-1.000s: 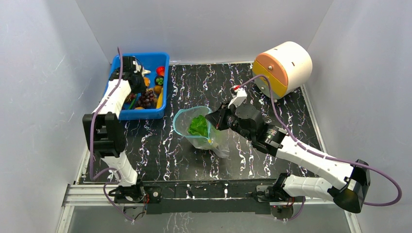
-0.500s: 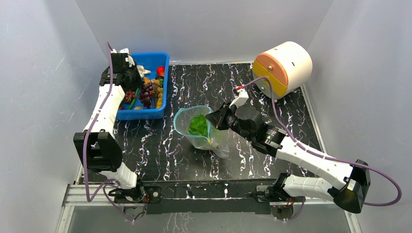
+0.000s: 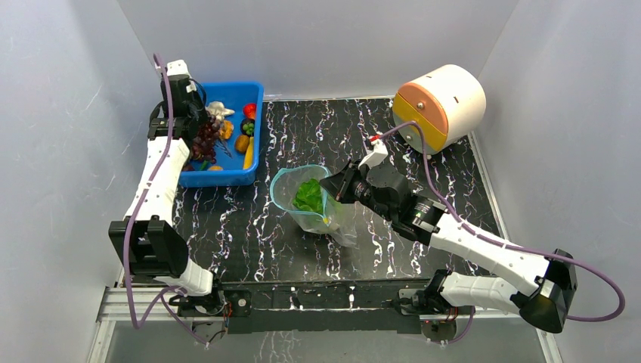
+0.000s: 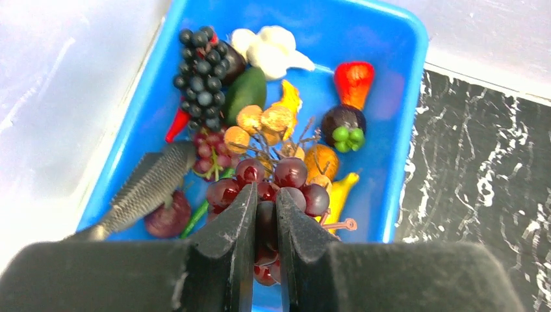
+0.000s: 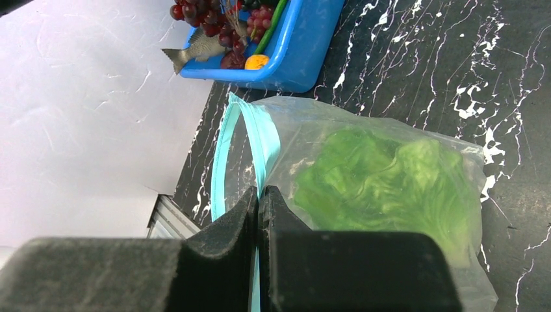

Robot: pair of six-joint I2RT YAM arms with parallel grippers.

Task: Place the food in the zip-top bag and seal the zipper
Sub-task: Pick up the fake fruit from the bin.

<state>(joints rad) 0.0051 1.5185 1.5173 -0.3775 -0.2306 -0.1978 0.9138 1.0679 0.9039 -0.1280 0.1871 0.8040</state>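
At the far left we see a rigid, glossy blue bin (image 3: 227, 179) on the desk (image 3: 302, 128), whose black top is veined with white like marble. Over the bin the left jaws stand narrow, pinching a bunch of grapes (image 4: 286, 179), round, shiny, dark red-purple beads on thin brown stalks. Below them lies a grey fish (image 4: 140, 192) with a ridged body. At mid-desk the bag (image 3: 340, 223), clear, soft and crinkled, sits with its mouth looped open and a ruffled green lettuce (image 5: 383, 182) inside. The right jaws press shut on the zipper (image 5: 268, 146), a thin teal strip. Far right stands a smooth cream and orange drum (image 3: 446, 102).
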